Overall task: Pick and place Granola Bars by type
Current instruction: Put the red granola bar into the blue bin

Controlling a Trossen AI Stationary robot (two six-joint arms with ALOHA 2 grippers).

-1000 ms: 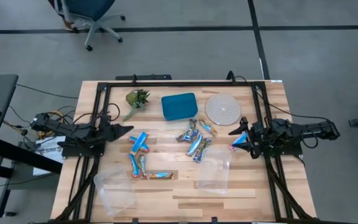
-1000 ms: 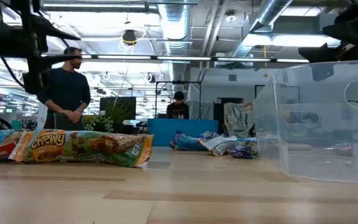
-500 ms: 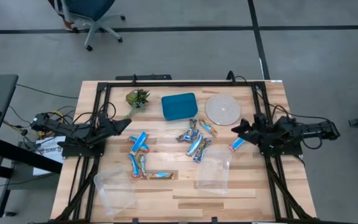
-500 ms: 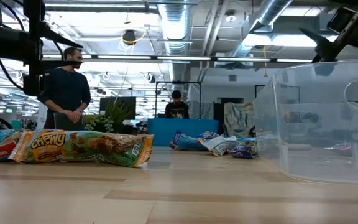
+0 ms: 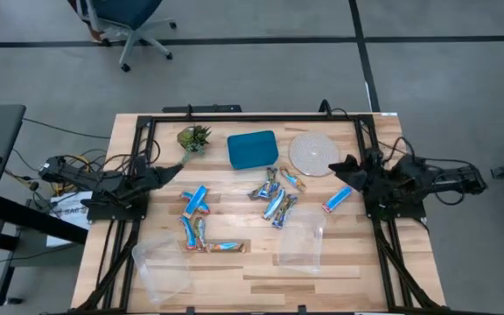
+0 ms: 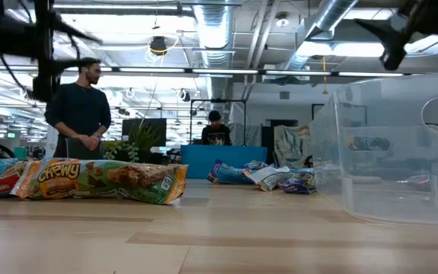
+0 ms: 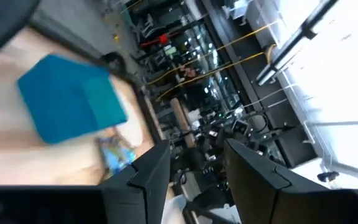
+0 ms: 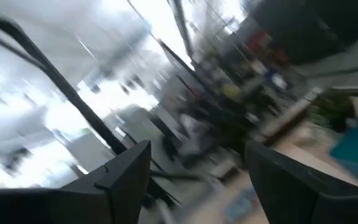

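The right gripper is hanging by the table's right edge with its fingers spread and nothing in them. A blue bar is lying just beside it, apart from the fingers. Some bars are sitting heaped mid-table below the teal pad; others are lying to the left. The left gripper is moving at the left edge, released too, and its wrist view is blurring.
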